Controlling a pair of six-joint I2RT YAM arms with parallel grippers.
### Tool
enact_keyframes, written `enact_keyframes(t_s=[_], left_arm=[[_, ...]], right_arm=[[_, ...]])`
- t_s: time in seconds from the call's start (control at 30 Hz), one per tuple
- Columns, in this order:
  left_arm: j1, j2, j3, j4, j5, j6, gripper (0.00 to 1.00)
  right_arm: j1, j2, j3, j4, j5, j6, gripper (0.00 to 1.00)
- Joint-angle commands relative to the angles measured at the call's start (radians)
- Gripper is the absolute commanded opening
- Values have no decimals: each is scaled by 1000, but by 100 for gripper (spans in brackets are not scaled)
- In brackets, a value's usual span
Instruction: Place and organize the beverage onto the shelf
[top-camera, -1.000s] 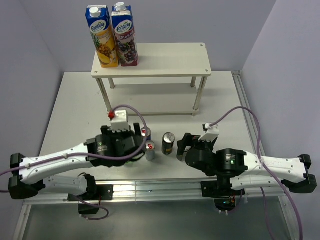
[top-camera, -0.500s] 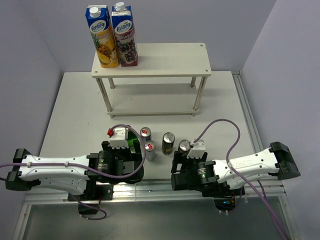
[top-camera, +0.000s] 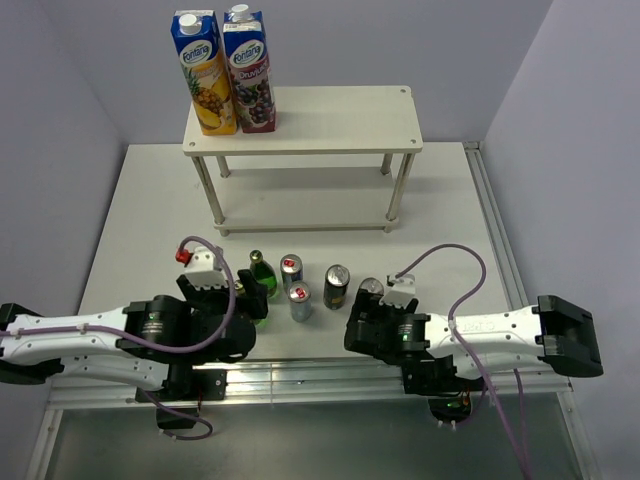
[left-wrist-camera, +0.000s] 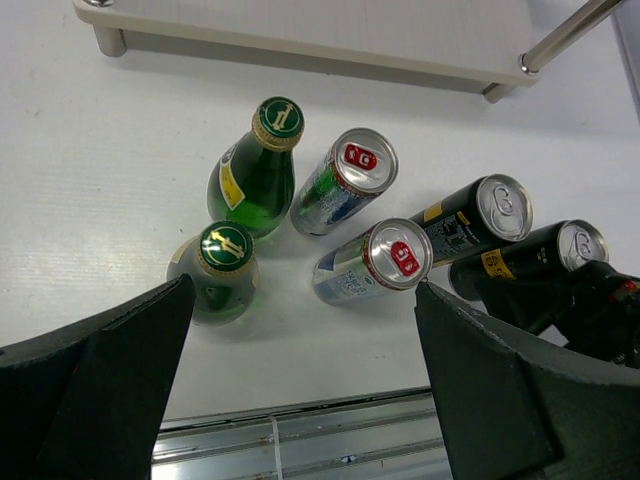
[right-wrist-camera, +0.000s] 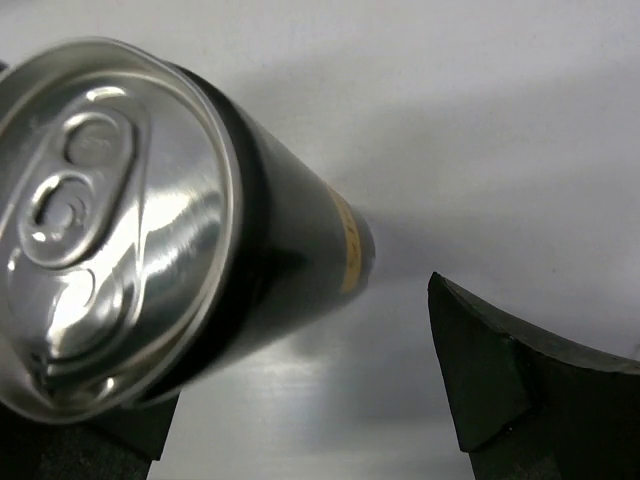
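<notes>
In the overhead view, the white two-tier shelf (top-camera: 340, 118), made of flat boards with rounded corners on thin pale legs, stands at 12 o'clock on the matte white table (top-camera: 150, 210). Two tall blue-topped juice cartons (top-camera: 228, 75) occupy its top board at 10 o'clock. All six drinks stand upright in a cluster near the table's front edge, at 6 o'clock from the shelf and well apart from it, and none is shelved yet. Your left claw (top-camera: 250, 292) sits at the cluster's 9 o'clock and your right claw (top-camera: 362, 318) at its 3 o'clock.

In the left wrist view, that claw is spread fully wide and holds nothing. The two green glass bottles (left-wrist-camera: 262, 170) with gold caps stand at 10 o'clock, the two slim silver-blue cans (left-wrist-camera: 350, 185) at centre and the two black-and-yellow cans (left-wrist-camera: 478, 225) at 3 o'clock. The glass looks rigid, slick, breakable and probably heaviest, so take it round the body below the shoulder, not the neck. The cans are likely thin, light metal that dents, so pinch them gently at mid-height. Everything stands close together, so a finger could topple a neighbour.

In the right wrist view, your right claw is also wide open and empty. One of the black-and-yellow cans (right-wrist-camera: 290, 250) shows its shiny silver lid and pull tab at 9 o'clock. It is just beside one finger, and you cannot tell whether they touch.
</notes>
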Motion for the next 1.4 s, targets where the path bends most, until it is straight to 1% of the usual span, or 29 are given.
enact_keyframes(t_s=[0.0,0.03,0.1,0.27,0.33,0.37,0.4,0.43,0.47,0.5,0.57,0.6,0.67,0.73,0.77,0.8,0.87,0.9,0.97,1.0,1.2,1.23,1.37], left_arm=[[-8,-52,35,-50,-45,29,99],[-8,-60,34,-62,-45,30,99],[-8,-82,31,-74,-45,27,99],[-8,-111,3,-140,-48,-16,99],[-8,-120,4,-159,-44,-34,99],[-8,-122,3,-162,-42,-36,99],[-6,-128,1,-162,-42,-37,99],[-8,-129,1,-166,-42,-40,99],[-8,-134,3,-165,-37,-34,99],[-8,-137,3,-165,-37,-30,99],[-8,-149,-2,-165,-36,-30,99],[-9,-152,-2,-160,-37,-28,99],[-9,-161,-2,-160,-39,-22,99],[-9,-168,-2,-163,-42,-22,99],[-11,-171,-2,-163,-42,-22,99],[-12,-172,0,-165,-45,-20,99],[-17,-180,-2,-163,-43,-20,99],[-18,-181,-3,-165,-43,-20,99],[-28,-186,-6,-163,-43,-22,99],[-31,-186,-6,-163,-42,-22,99],[-41,-180,-6,-165,-40,-24,99],[-43,-177,-6,-163,-40,-23,99],[-46,-171,-6,-165,-39,-25,99]], right_arm=[[-60,-8,-28,209,62,-165,100],[-74,-10,-36,269,59,-194,100],[-110,-2,-44,303,51,-237,100],[-167,51,-44,371,71,-280,100],[-181,97,-35,382,85,-280,98],[-187,114,-24,383,88,-277,95],[-192,146,-19,385,98,-277,91],[-193,160,-13,379,103,-270,83],[-192,186,-4,375,106,-257,79],[-192,197,-1,374,114,-251,70],[-193,225,7,362,122,-234,64],[-192,229,10,359,123,-233,59],[-193,242,15,340,134,-216,58],[-192,243,18,334,140,-216,51],[-193,240,19,331,141,-216,50],[-192,237,18,328,142,-214,44],[-190,219,16,317,143,-210,35],[-190,211,18,310,143,-204,13],[-187,187,28,253,154,-170,3],[-186,179,35,213,155,-161,0],[-144,108,90,92,183,-128,0],[-137,98,100,49,183,-110,0],[-121,18,177,-11,200,-150,0]])
